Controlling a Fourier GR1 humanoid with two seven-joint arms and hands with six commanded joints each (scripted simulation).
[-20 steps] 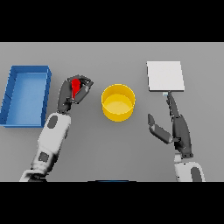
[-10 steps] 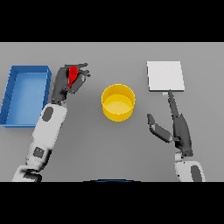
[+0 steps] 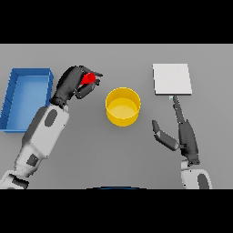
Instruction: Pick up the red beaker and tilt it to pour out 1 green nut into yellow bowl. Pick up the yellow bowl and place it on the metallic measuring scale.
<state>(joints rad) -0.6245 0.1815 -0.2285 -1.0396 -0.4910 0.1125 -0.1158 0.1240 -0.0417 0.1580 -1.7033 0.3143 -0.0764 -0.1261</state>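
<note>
Left hand [image 3: 72, 84] clasps the red beaker [image 3: 88, 78] above the table, just left of the yellow bowl [image 3: 123, 106].

Its dark fingers curl round the beaker, so only a small red patch shows between them; no label or writing can be read on it, and whether a nut lies inside cannot be told. The yellow bowl stands upright on the grey table [image 3: 113, 154] between the two arms, apart from the beaker. The metallic measuring scale [image 3: 171, 78], a plain pale square with no readable marks, lies to the bowl's right. The right hand [image 3: 182, 132] rests below the scale, fingers straight, thumb spread, one fingertip near the scale's lower edge. A blue tray [image 3: 27, 77] sits at the far left.
</note>
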